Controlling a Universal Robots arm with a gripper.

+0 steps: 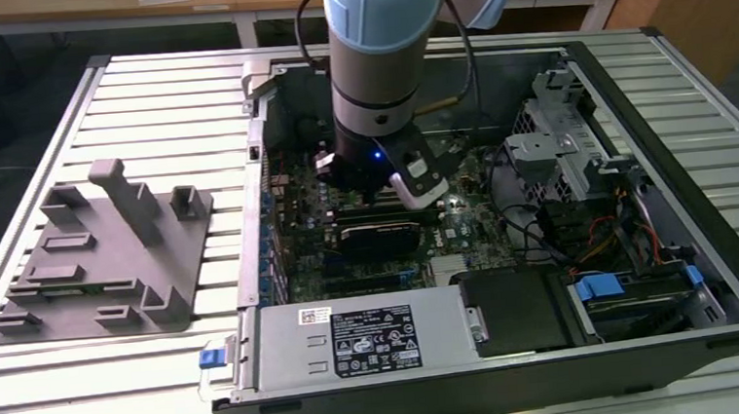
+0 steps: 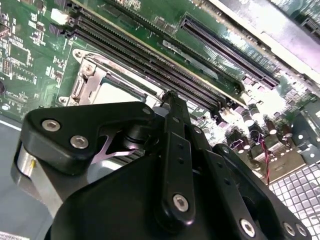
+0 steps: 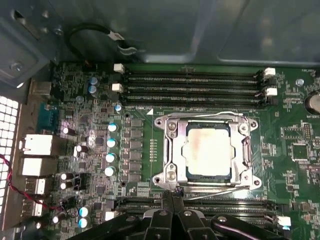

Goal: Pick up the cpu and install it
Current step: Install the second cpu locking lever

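Observation:
The cpu (image 3: 207,152), a silvery square chip with a pale rim, lies flat inside the metal-framed socket (image 3: 170,150) of the green motherboard (image 3: 295,125) in the first wrist view. My gripper (image 3: 172,194) hovers just beside the socket's edge, its two black fingers pressed together, shut with nothing between them. In the second wrist view the shut fingertips (image 2: 170,97) sit over the socket frame (image 2: 87,80), with a bit of the cpu (image 2: 112,95) peeking out. In the exterior view the gripper (image 1: 376,195) hangs inside the open computer case (image 1: 680,185), above the dark socket (image 1: 378,234).
Memory slots (image 3: 192,82) run along the socket. A grey plastic tray with upright posts (image 1: 100,255) stands on the slatted table at the exterior view's left. A power supply (image 1: 359,339), a drive cage (image 1: 560,145) and loose cables (image 1: 606,239) crowd the case.

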